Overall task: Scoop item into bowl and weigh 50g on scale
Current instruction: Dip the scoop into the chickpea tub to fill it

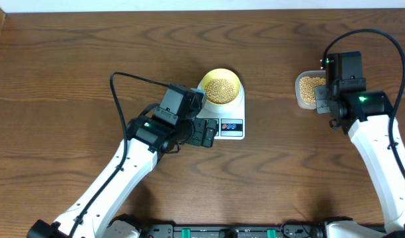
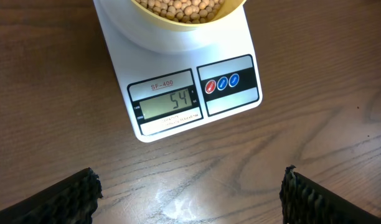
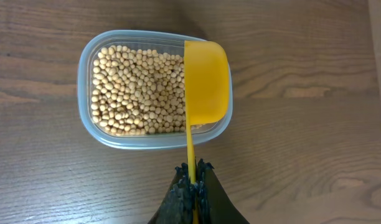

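The pale yellow bowl (image 1: pixel 221 87) (image 2: pixel 184 31) stands on the white scale (image 1: pixel 232 127) (image 2: pixel 240 102) and holds tan beans (image 2: pixel 189 7). The display reads 54. My left gripper (image 1: pixel 205 132) (image 2: pixel 190 194) hovers open over bare wood just in front of the scale, with nothing between its fingers (image 2: pixel 60 199). My right gripper (image 1: pixel 319 100) (image 3: pixel 192 180) is shut on the thin handle of a bright yellow scoop (image 3: pixel 206 81). The scoop's cup lies over the right end of a clear tub (image 1: pixel 299 89) (image 3: pixel 84 93) full of beans (image 3: pixel 137 90). No beans show on the scoop.
Both arms reach in from the near edge of the brown wood table (image 1: pixel 70 59). A black cable (image 1: pixel 133 78) loops up from the left arm, another (image 1: pixel 361 33) arcs over the right arm. The tub sits to the right of the scale with a gap between them.
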Action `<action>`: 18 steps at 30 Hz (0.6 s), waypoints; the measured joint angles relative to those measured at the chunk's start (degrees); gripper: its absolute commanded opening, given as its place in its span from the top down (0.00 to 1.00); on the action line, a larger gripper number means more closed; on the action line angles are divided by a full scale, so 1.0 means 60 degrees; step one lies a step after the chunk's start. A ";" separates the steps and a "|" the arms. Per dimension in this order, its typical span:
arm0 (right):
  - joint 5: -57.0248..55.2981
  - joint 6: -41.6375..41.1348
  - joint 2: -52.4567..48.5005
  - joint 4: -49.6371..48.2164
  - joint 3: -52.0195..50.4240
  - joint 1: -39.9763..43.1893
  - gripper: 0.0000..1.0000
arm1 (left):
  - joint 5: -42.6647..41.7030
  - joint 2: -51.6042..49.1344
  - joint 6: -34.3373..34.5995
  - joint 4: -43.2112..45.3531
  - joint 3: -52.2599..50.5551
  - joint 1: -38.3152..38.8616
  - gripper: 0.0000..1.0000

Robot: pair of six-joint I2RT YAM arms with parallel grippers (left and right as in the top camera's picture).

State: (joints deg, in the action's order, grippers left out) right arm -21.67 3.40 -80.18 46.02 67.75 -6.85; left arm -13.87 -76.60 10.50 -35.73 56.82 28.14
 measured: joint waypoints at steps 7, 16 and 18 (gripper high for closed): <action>0.1555 -0.0259 0.0000 -0.0423 0.0000 0.0000 0.99 | 0.0000 -0.0004 0.0000 -0.0004 0.0000 0.0000 0.06; 0.4546 -0.1902 0.0004 -0.2885 -0.0004 -0.0022 0.99 | 0.0000 0.0000 0.0000 0.0004 0.0000 0.0000 0.06; 0.5147 -0.2248 0.0004 -0.3472 -0.0004 -0.0022 0.99 | 0.0000 -0.0004 0.0000 0.0000 0.0000 0.0000 0.06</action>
State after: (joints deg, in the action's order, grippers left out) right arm 9.21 -10.09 -80.16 25.19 67.72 -6.98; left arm -13.87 -76.62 10.50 -35.73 56.82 28.14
